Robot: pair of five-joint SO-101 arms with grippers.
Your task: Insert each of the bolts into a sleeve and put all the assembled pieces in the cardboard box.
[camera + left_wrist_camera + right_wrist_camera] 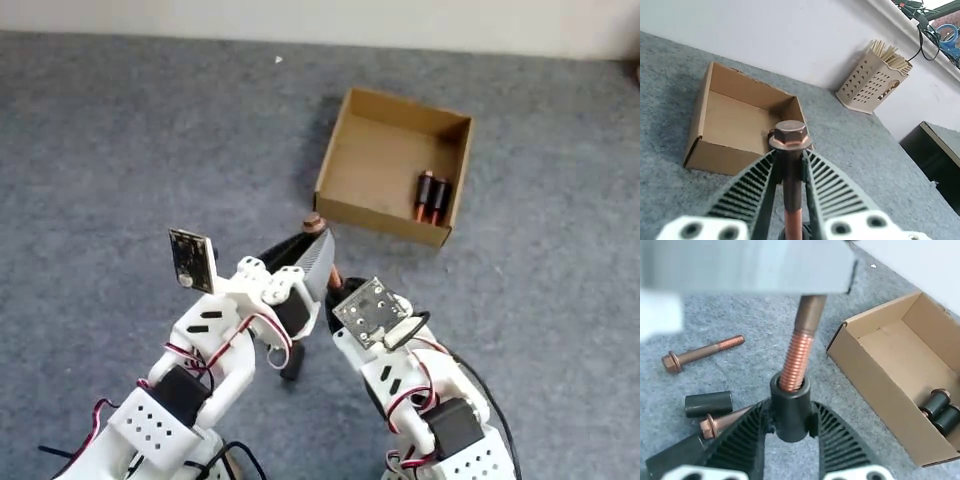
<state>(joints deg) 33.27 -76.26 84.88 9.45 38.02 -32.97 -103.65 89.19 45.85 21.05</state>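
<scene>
Left claw [790,156] clamped my bolt [790,136] head-up so its threads sat in the sleeve [790,402] my right claw [790,421] gripped below.

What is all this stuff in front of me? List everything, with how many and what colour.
held sleeve: one, black, in the right end effector.
held bolt: one, copper, in the left end effector, tip inside the held sleeve.
loose bolts: two, copper, on the carpet, one partly hidden.
loose sleeves: two, black, on the carpet beside them.
assembled pieces: two, black and copper, inside the cardboard box.
cardboard box: one, brown, on the carpet.
stick holder: one, beige, against the wall.
carpet: one, grey, under everything.
both end effectors: dark, each shut on its part.
</scene>
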